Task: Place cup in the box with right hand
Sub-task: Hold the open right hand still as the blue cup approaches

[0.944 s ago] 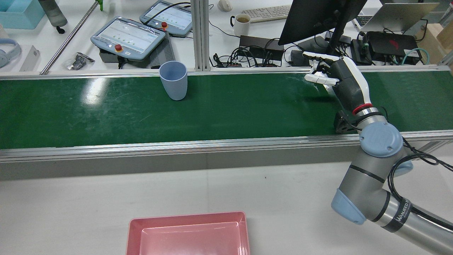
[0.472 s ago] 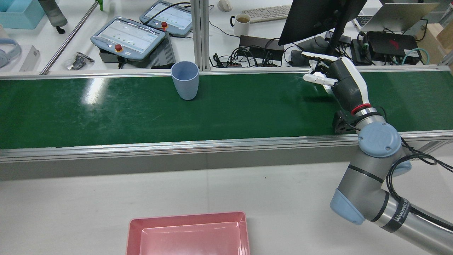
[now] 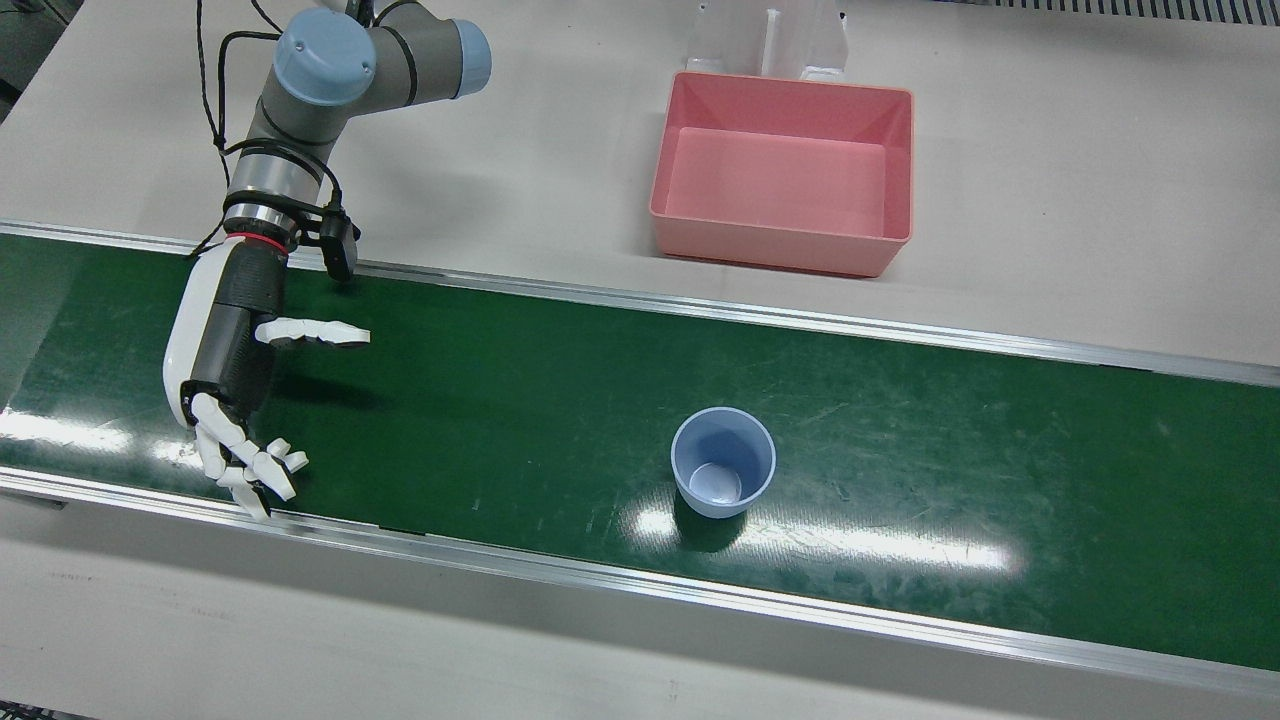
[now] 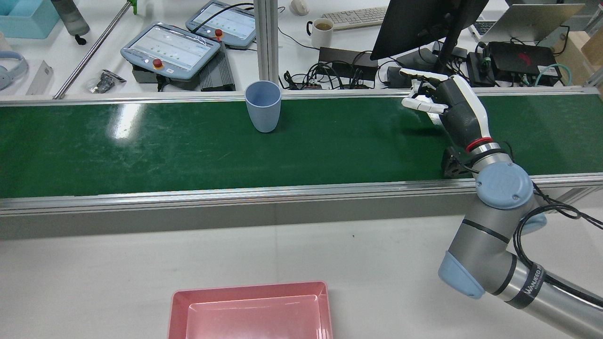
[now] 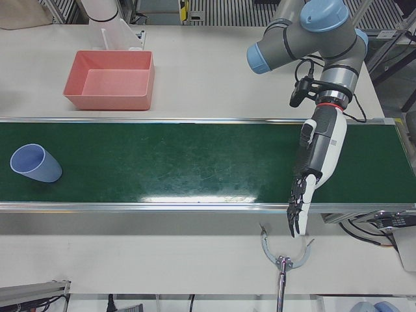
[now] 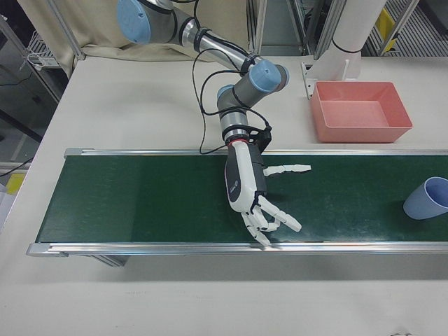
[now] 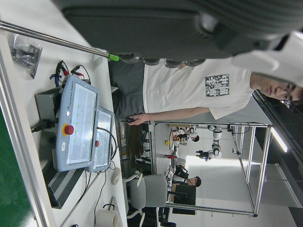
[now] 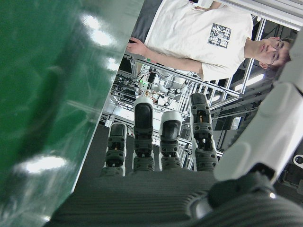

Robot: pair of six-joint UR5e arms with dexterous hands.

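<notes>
A pale blue cup (image 4: 263, 113) stands upright and empty on the green belt, close to the edge far from the robot; it also shows as cup (image 3: 722, 475), cup (image 5: 36, 164) and cup (image 6: 428, 199). My right hand (image 4: 452, 110) hovers over the same far strip of the belt, well apart from the cup, open with the thumb spread and holding nothing; it shows again as right hand (image 3: 235, 380) and right hand (image 6: 248, 185). The pink box (image 3: 780, 240) sits empty on the white table beside the belt. My left hand (image 5: 318, 156) hangs open over the belt's other end.
The green conveyor belt (image 4: 141, 150) has raised metal rails along both sides. Beyond its far rail are teach pendants (image 4: 169, 49), a mug (image 4: 322, 30), a monitor and cables. A person in a white shirt (image 8: 189, 33) stands on that side. A metal ring clamp (image 5: 283, 250) sits before the belt.
The cup has travelled to the right along the belt in the rear view, closer to my right hand. The right hand has shifted only slightly and stays open.
</notes>
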